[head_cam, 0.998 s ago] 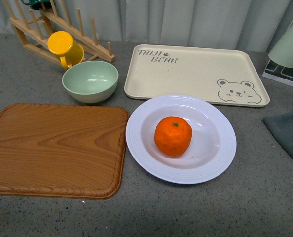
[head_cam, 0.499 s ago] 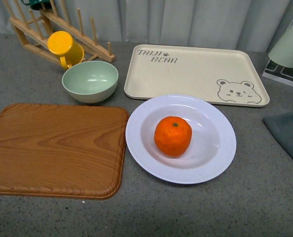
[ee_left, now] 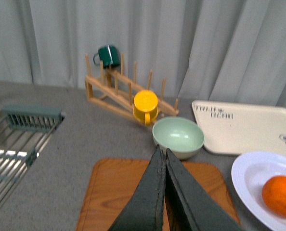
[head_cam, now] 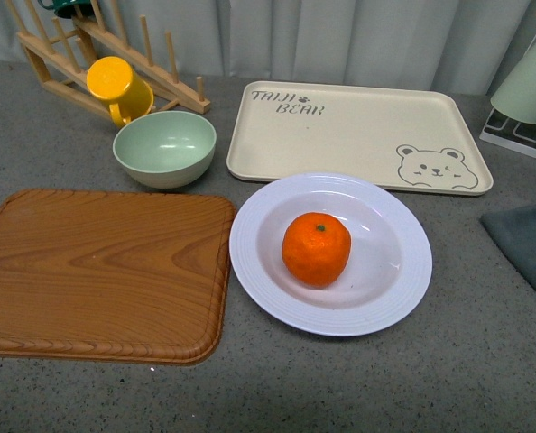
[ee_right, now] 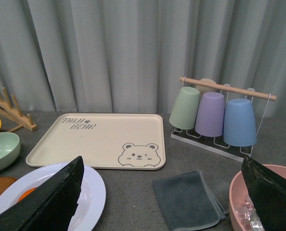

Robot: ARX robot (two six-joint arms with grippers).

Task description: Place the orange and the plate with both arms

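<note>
orange (head_cam: 316,249) sat loose in the plate (head_cam: 403,289); a tilted lift could have rolled it off. left gripper (ee_left: 163,161) was pinched together, empty; right gripper (ee_right: 161,166) gaped wide.

setting: kitchen counter (head_cam: 385,383) | far left: wooden dish rack (head_cam: 171,80) is holding a yellow mug (head_cam: 116,86) | near left: cutting board (head_cam: 101,271) is lying flat | far right: pastel cups (ee_right: 213,113) are sitting upturned in a rack

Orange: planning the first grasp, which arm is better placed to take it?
Probably right: the right gripper is open near the plate holding the orange; the left gripper is shut above the cutting board.
</note>
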